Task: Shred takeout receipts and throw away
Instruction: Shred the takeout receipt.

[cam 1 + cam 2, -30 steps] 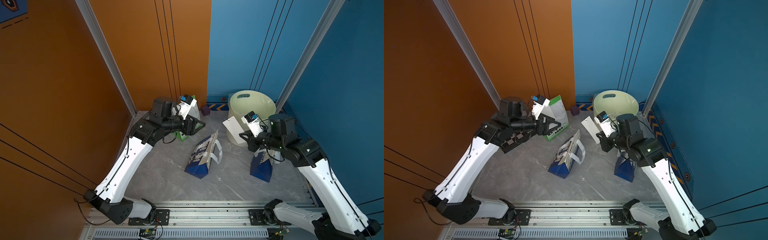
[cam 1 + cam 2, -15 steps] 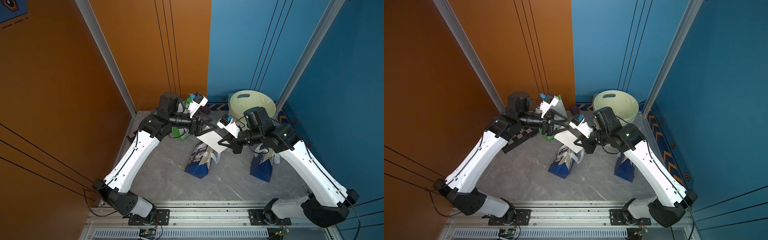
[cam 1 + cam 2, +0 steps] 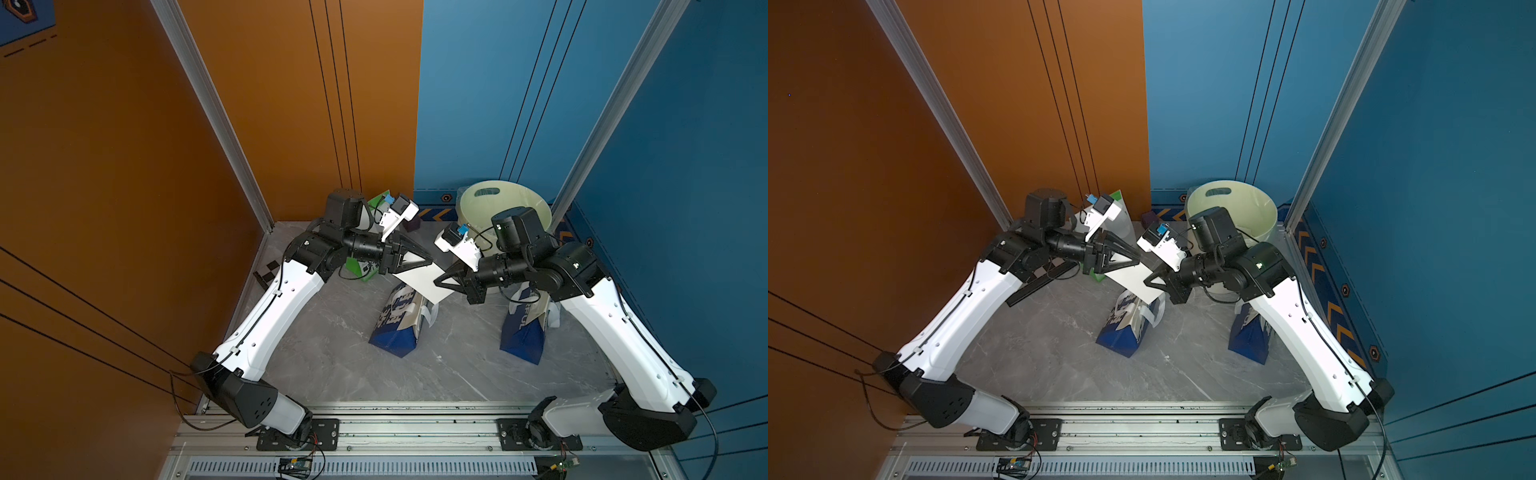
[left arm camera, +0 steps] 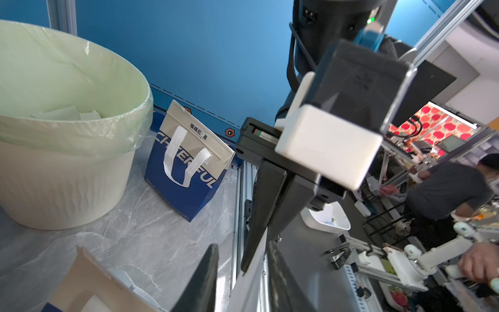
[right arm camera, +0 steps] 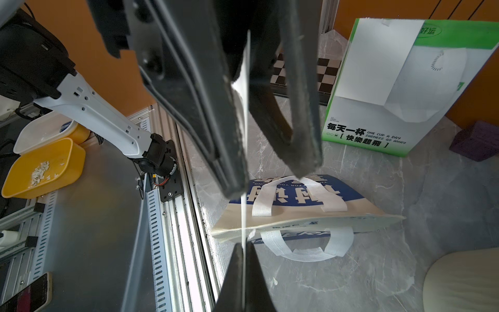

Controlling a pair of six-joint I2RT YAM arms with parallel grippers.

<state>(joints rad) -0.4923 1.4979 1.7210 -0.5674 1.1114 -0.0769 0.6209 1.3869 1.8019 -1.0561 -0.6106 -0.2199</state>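
Note:
One white takeout receipt [image 3: 419, 282] [image 3: 1133, 280] hangs in the air above a blue-and-white bag [image 3: 395, 328] that stands upright. My right gripper [image 3: 436, 282] [image 5: 243, 244] is shut on one edge of it. My left gripper [image 3: 430, 263] [image 4: 243, 245] faces it from the other side, its jaws on either side of the paper's far edge, with a gap still showing beside the sheet [image 4: 251, 270]. In the right wrist view the receipt [image 5: 245, 135] shows edge-on. Another white slip [image 5: 378, 59] lies against the green-and-white bag [image 5: 405, 129].
A cream lined bin [image 3: 532, 203] [image 4: 67, 175] stands at the back right with white paper pieces [image 4: 62, 113] in it. A second blue bag [image 3: 523, 332] [image 4: 183, 173] stands upright under my right arm. A purple block [image 3: 413, 224] sits by the back wall.
Both arms came together over the blue-and-white bag, the right one bringing the receipt from near the bin. My left jaws have narrowed around the receipt's free edge.

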